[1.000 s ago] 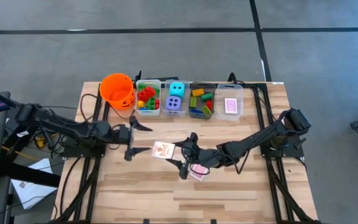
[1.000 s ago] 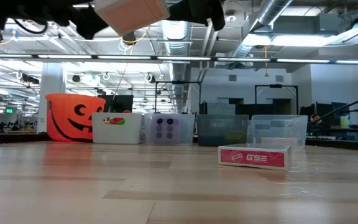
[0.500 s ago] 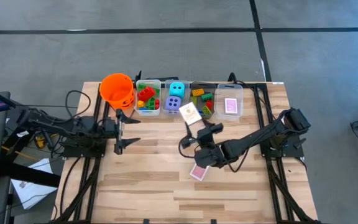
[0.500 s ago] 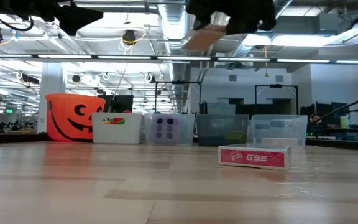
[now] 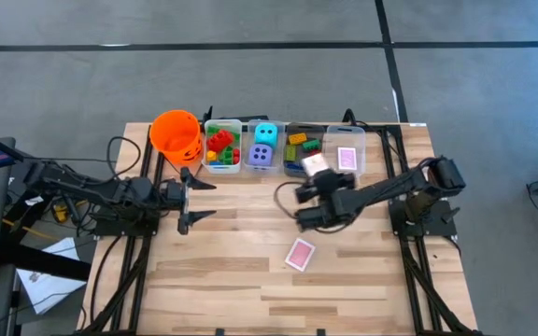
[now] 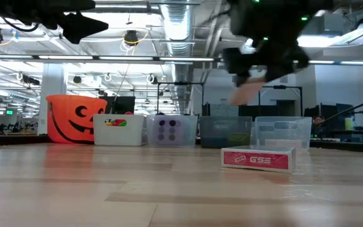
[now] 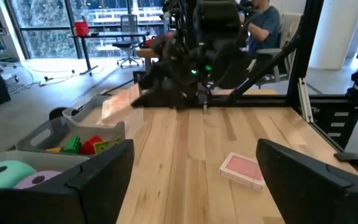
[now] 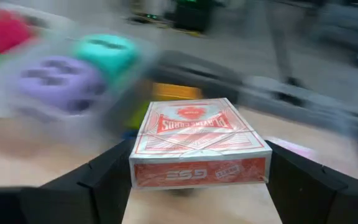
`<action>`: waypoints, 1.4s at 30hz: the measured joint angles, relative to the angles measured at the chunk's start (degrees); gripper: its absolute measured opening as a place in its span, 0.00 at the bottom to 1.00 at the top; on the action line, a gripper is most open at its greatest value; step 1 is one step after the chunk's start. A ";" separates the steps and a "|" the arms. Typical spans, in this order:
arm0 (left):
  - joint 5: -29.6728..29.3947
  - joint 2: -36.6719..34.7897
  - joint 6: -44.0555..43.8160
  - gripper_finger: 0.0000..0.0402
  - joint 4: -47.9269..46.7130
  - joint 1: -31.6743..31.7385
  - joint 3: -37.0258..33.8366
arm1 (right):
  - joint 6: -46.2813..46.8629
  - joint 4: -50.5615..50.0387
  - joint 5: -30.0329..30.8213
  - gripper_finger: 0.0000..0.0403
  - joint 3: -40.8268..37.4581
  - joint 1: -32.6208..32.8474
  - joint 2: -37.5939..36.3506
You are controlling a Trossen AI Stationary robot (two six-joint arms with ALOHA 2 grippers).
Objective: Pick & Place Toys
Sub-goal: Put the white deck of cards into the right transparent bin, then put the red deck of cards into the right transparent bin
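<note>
Holding a card box (image 8: 199,144), right claw (image 5: 318,174) near four bins (image 5: 285,148), bricks, dice, cards inside, left claw (image 5: 183,198) spread empty.

Wooden table (image 5: 232,280) is carrying an orange bucket (image 5: 176,135) and four clear bins (image 5: 223,147) along its far edge; a pink-backed card pack (image 5: 299,254) is lying mid-table.

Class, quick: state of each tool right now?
Left tool: open, empty, waiting over the table's left side.
Right tool: closed on a card box, near the bins.
</note>
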 joint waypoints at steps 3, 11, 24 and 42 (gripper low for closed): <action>0.02 0.16 -0.02 0.82 -0.26 0.00 0.02 | 14.05 -16.60 -0.34 0.75 0.12 -0.95 -0.31; 0.02 0.31 -1.07 0.82 0.02 0.00 0.02 | 37.12 -35.32 0.36 0.75 -1.26 -1.71 -0.59; 0.02 0.29 -4.05 0.82 0.40 0.00 0.02 | 37.16 -29.40 -0.38 0.75 -7.76 -8.98 -0.65; 0.04 0.29 -5.63 0.83 0.40 -0.04 0.02 | 31.12 -22.39 -2.26 0.92 -9.34 -14.70 -0.63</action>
